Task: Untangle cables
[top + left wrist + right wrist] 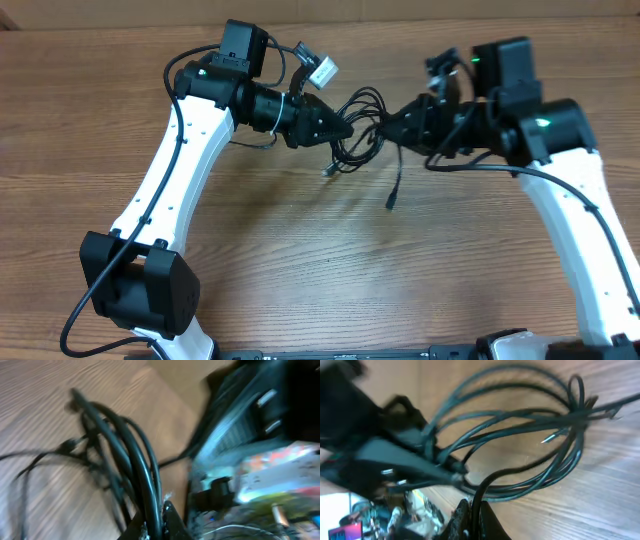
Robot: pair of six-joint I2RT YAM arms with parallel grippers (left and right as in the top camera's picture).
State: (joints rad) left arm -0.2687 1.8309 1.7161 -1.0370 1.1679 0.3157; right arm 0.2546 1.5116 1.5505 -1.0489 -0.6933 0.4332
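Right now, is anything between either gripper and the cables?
Nothing visible. The left gripper and the right gripper are each shut on a strand of the cables, with the tangled bundle hanging between them.

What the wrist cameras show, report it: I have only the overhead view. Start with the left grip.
Observer: The left gripper is shut on the cables; more than one black strand runs into its grip.
Operator: Now the right.
Observer: The right gripper pinches what looks like a single strand, which curves up into the loops.
Operator: Name any loose end there.
Observer: One silvery tip shows among the loops, clear of the gripper.
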